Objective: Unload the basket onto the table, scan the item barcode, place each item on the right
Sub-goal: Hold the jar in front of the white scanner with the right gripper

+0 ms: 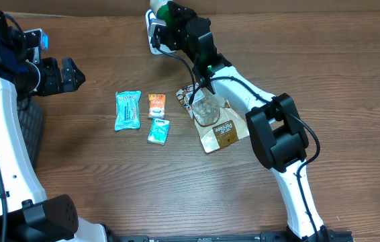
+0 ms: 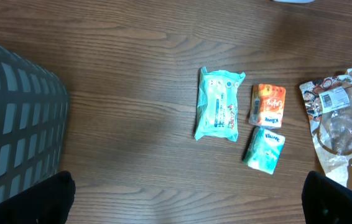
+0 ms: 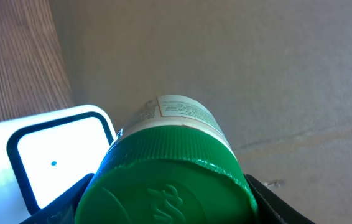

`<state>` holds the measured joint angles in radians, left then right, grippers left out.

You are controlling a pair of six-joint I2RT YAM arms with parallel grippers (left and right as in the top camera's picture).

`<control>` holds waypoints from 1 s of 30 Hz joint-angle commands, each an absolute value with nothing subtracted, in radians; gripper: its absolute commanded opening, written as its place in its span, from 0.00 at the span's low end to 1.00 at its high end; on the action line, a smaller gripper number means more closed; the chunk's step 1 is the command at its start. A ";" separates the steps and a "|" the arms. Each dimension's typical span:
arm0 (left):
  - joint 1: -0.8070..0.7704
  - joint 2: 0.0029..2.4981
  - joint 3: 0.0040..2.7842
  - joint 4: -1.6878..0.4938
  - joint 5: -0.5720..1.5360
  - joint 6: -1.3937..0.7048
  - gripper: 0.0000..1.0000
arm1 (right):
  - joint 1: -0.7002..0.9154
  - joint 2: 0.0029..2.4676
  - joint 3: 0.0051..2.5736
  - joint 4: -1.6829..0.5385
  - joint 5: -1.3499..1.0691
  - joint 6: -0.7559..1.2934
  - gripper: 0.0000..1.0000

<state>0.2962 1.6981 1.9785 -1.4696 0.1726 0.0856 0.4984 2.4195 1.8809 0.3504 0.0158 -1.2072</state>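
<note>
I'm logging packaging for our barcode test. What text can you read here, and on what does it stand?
"Kleenex": on the orange tissue pack, near its lower edge.
"Kleenex": on the green tissue pack.
Teal wipes pack: print too small to read.
Brown pouch: brand partly cut off, white label blurred.
Green-lidded jar: label print and embossed lid script unreadable.

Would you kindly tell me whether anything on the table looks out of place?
One thing stands out: the brown pouch with the clear plastic window is crumpled.
</note>
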 commanded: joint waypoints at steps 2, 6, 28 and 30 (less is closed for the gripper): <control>0.294 1.694 1.991 -1.468 0.184 0.105 1.00 | 0.488 2.414 1.898 0.378 0.025 -1.270 0.09; 0.294 1.694 1.991 -1.468 0.184 0.105 1.00 | 0.488 2.448 1.898 0.424 0.037 -1.368 0.09; 0.294 1.694 1.991 -1.468 0.184 0.105 1.00 | 0.529 2.407 1.898 0.440 0.031 -1.157 0.10; 0.294 1.694 1.991 -1.468 0.184 0.105 1.00 | 0.530 2.355 1.898 0.432 0.033 -1.036 0.10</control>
